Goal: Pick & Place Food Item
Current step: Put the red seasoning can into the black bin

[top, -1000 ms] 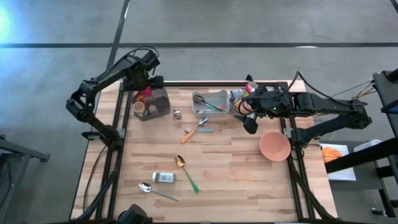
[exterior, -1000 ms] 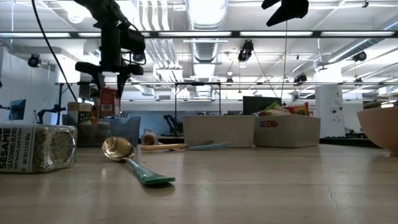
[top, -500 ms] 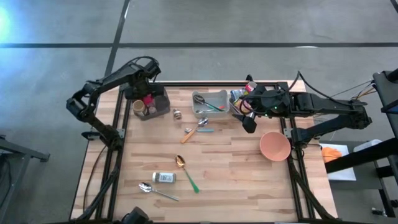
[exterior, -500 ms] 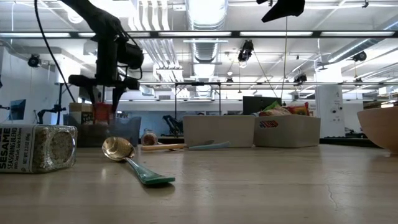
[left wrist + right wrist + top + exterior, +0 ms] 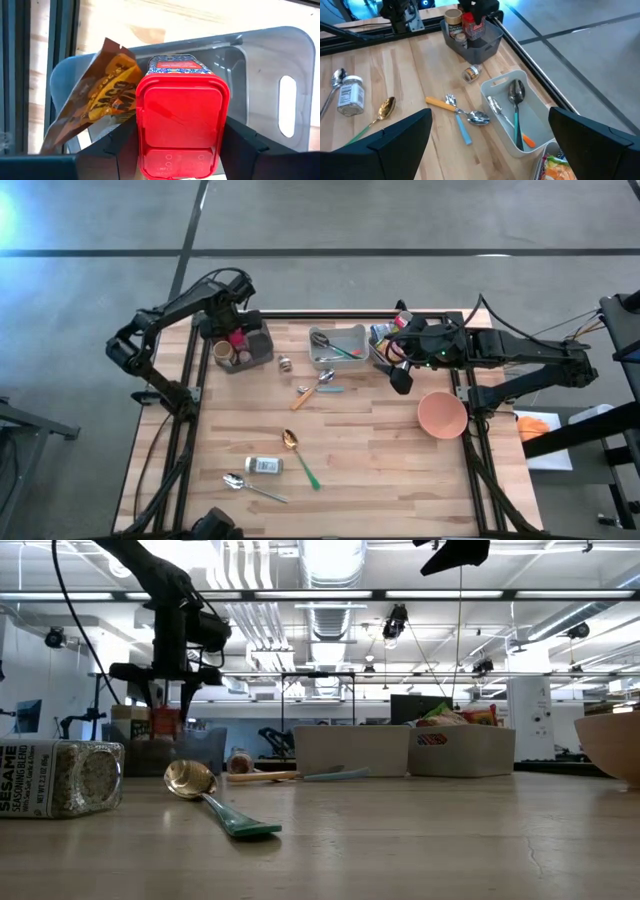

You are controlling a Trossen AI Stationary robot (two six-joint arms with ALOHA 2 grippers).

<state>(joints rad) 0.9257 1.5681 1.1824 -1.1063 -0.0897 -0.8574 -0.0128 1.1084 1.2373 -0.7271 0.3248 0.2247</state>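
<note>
We read "SESAME SEASONING BLEND" on glass jar [image 5: 58,777] label, low view. Foil packet [image 5: 95,102] in grey bin [image 5: 280,60] says "TACO". Rest too small.

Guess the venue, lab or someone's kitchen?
Most likely a robotics lab or industrial workspace: exposed ceiling ducts and strip lights overhead, bare concrete floor around a framed wooden table, and monitors in the room behind.
</note>
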